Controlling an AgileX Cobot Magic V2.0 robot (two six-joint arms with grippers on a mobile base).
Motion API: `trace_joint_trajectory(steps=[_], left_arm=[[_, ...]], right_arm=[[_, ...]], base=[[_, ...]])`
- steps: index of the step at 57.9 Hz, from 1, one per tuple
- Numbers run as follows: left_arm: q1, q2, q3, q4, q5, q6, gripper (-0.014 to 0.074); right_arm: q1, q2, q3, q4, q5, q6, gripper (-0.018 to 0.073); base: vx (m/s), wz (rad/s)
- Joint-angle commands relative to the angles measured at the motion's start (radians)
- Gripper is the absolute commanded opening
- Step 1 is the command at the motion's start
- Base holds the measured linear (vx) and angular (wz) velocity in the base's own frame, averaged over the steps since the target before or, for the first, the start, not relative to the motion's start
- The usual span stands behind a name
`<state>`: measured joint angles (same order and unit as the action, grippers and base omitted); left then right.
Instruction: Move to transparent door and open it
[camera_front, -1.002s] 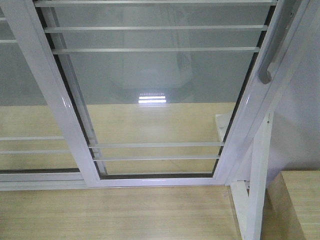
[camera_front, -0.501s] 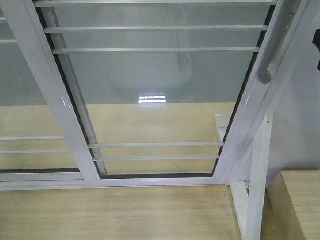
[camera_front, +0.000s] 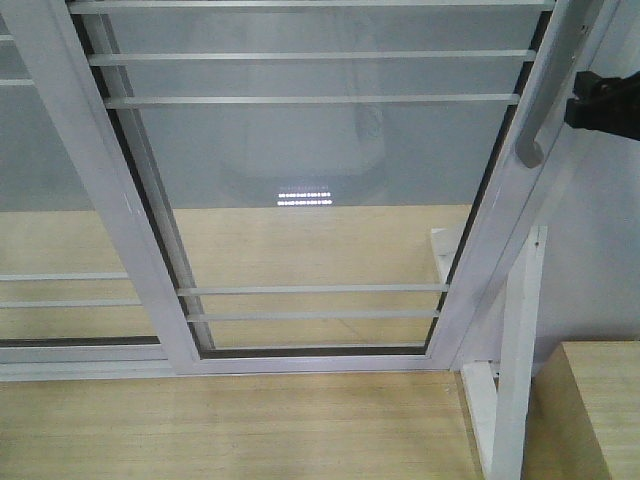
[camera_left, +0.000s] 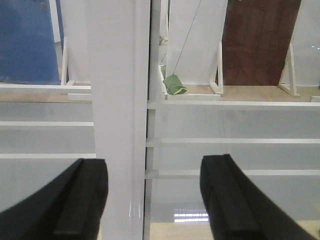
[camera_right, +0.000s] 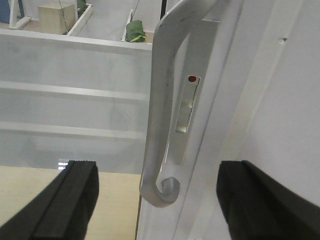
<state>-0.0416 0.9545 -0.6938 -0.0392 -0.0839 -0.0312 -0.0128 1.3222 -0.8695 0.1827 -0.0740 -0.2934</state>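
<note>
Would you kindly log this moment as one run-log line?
stage: pre-grasp | right gripper: open, aimed at handle, no contact | left gripper: open, facing white frame | transparent door: unopened

Left gripper (camera_left: 154, 167), jaws spread wide, faces white vertical frame member (camera_left: 120, 100); horizontal white bars (camera_left: 225, 141) cross the glass.

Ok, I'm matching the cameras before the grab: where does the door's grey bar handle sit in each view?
Front-facing: the grey bar handle is at the upper right, slanting down to its hooked end.
Left wrist: not in it; only a white frame post and glass show.
Right wrist: in the centre, upright, filling most of the height.
Shared landmark: the dotted light reflection on the glass.
</note>
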Motion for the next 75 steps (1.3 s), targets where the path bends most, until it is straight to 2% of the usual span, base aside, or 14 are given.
trace_joint_trajectory(steps=[1,17,35,43,59,65,75], left_arm=[[0.000,-0.012,-0.036,-0.005,-0.081,-0.004,0.0524],[0.000,-0.012,-0.036,-0.005,-0.081,-0.002,0.0524],[0.000,-0.012,-0.036,-0.005,-0.081,-0.002,0.0524],[0.000,-0.012,-0.036,-0.005,-0.081,-0.002,0.0524],[0.000,-0.012,-0.036,-0.005,-0.080,-0.002,0.0524],[0.000,-0.012,-0.036,-0.005,-0.080,-0.002,0.0524],[0.000,-0.012,-0.036,-0.005,-0.075,-0.002,0.0524]], right_arm=[[-0.006,0.067,-0.104,-0.004,-0.112,-0.010,0.0540],[-0.006,0.311,-0.329,-0.004,-0.111,-0.009,0.0540],[-0.006,0.450,-0.478,-0.005,-0.111,-0.009,0.0503],[-0.006,0.466,-0.499,-0.005,-0.111,-0.009,0.0401],[-0.004,0.457,-0.499,-0.005,-0.062,0.031,0.0099],[0.001,0.457,-0.499,-0.005,-0.047,0.036,0.0055],[0.036,0.457,-0.499,-0.005,-0.044,0.032,0.0055]], base=[[0.00,0.00],[0.00,0.00],[0.00,0.00],[0.00,0.00],[0.00,0.00],[0.00,0.00],[0.00,0.00]])
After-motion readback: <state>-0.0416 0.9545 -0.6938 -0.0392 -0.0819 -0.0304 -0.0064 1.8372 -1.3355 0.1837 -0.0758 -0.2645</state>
